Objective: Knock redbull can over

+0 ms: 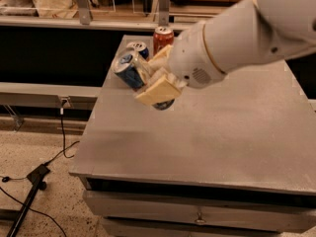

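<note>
The redbull can (127, 71), slim with blue and silver panels and a silver top, is tilted steeply, its top pointing up and to the left and its base (163, 104) well above the grey table (207, 137). My gripper (148, 78) is shut on the can's middle, with one cream finger (157, 90) below it and the other above it. The white arm reaches in from the upper right and hides part of the can's body.
A dark-blue Pepsi can (138, 47) stands just behind the gripper near the table's left edge. A red-orange Coca-Cola can (163, 35) stands upright behind it. A dark shelf and a rail run along the back. Cables and a stand lie on the floor at the left.
</note>
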